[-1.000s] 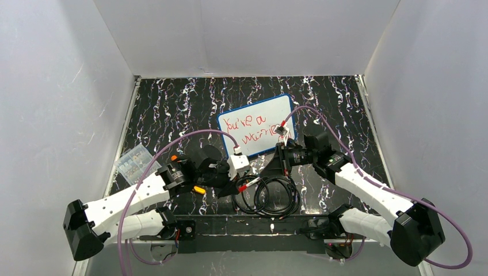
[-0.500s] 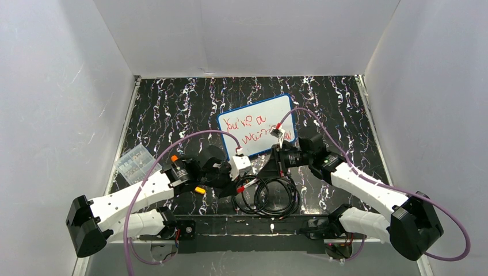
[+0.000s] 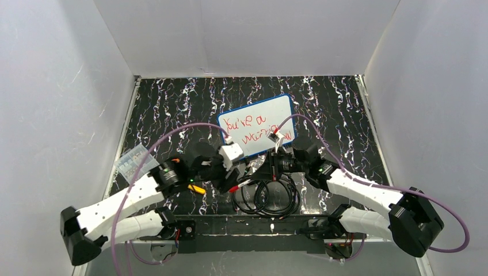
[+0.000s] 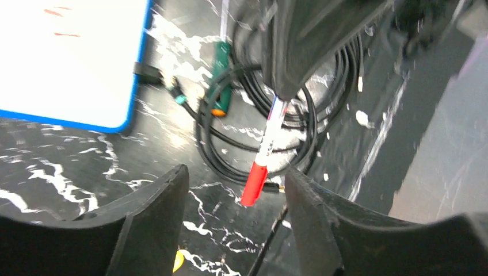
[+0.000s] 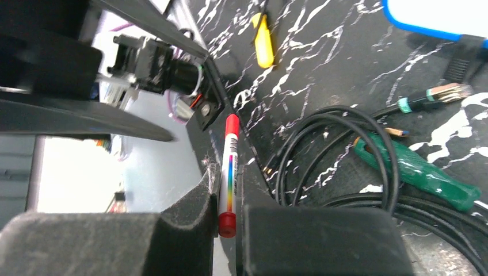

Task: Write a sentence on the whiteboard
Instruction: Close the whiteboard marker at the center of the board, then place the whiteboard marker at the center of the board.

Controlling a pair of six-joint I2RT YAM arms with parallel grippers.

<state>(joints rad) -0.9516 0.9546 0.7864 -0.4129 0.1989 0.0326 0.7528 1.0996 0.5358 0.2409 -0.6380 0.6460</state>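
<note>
The whiteboard [image 3: 277, 110] lies tilted at the middle of the table, blue-framed. The sentence [image 3: 246, 123] is on it in red, in two lines. My right gripper [image 3: 275, 167] is near the board's front edge, shut on a white marker [image 5: 228, 167] with a rainbow stripe and red ends. In the left wrist view the marker [image 4: 268, 137] hangs from the right gripper's fingers, its red cap [image 4: 254, 184] pointing down between my left jaws without touching them. My left gripper [image 4: 236, 192] is open round that capped end. A corner of the whiteboard [image 4: 69, 63] shows at upper left.
A coil of black cable [image 3: 270, 198] lies under both grippers near the front edge. A green-handled tool [image 5: 426, 172] and a small cable plug [image 5: 446, 92] rest beside the coil. A yellow piece [image 5: 263, 40] lies on the marbled table. A clear plastic box [image 3: 133, 162] sits at left.
My left gripper has opened and let go of the marker's capped end. It has shifted a little forward, and the right gripper a little left. The right gripper keeps the marker.
</note>
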